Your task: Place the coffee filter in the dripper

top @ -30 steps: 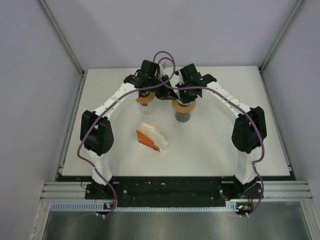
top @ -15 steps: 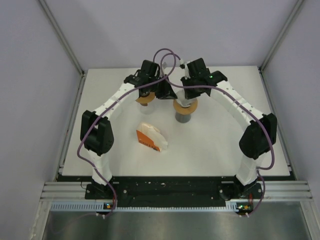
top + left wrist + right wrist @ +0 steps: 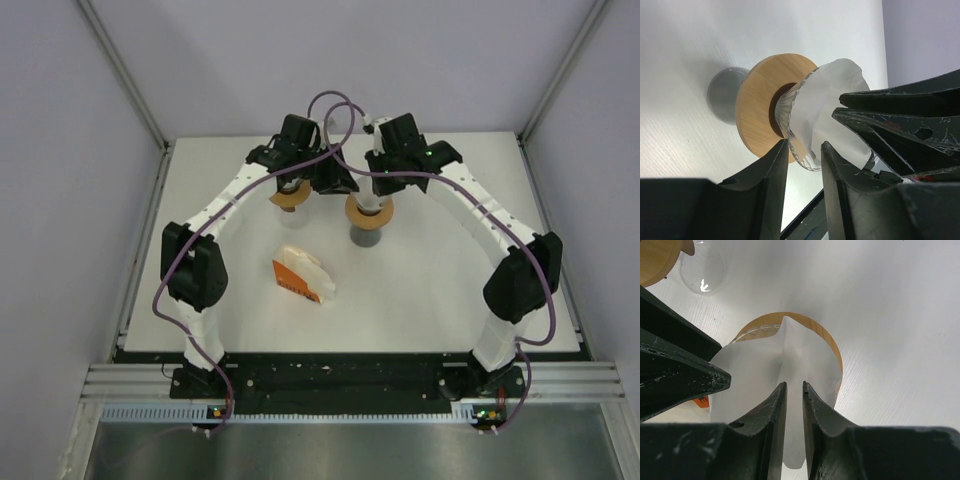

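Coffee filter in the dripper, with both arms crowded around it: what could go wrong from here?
The filter looks crumpled and stands proud of the dripper. The right jaws are barely apart astride its fold, so lifting away might drag it back out. The left jaws flank the dripper's glass rim, and the dripper sits perched on a small grey cup, so a sideways pull could topple both.

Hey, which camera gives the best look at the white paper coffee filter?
The right wrist view: the white paper coffee filter fills the frame, seated inside the wooden-collared glass dripper. The left wrist view shows it side-on, poking out of the glass. In the top view the right arm partly covers it.
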`<state>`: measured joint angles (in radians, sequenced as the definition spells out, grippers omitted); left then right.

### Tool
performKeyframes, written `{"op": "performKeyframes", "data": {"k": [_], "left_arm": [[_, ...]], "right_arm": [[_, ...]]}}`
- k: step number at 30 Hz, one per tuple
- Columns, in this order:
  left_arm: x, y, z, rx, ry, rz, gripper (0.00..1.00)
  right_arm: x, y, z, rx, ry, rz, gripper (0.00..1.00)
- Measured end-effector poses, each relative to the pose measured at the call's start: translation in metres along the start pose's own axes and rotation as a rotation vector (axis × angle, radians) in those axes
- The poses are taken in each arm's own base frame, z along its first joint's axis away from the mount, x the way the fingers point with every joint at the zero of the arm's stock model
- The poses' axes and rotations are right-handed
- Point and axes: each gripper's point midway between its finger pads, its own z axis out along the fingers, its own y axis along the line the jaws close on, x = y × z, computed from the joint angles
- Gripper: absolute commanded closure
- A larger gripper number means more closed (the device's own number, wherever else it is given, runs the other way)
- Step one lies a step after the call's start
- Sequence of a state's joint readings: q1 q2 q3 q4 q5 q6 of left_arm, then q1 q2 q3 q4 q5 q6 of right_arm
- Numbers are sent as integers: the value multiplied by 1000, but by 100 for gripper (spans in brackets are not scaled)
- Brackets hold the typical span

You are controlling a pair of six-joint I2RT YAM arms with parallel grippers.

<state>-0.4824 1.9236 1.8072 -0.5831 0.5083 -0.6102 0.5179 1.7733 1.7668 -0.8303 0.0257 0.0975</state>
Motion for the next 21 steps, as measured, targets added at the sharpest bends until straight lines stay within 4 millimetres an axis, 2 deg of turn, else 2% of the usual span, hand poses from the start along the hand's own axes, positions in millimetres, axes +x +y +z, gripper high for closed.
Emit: {"op": "performKeyframes", "data": {"k": [11,15,18,21], "left_arm": [[-7,-4,-6,0,-14,43,45],[-18,-4,-11,-19,-50,100,43],[-27,-4,-20,-39,-83,152,41],[-37,-6,-40,-59,-126,220,37]], "right_arm": [[-7,-5,-10,5,-28,-3,65],[-16,-10,-20,9,-62,2,58],[-23,-17,-32,19,-93,13,51],[-31,-31,-49,36,-139,46,40]]}}
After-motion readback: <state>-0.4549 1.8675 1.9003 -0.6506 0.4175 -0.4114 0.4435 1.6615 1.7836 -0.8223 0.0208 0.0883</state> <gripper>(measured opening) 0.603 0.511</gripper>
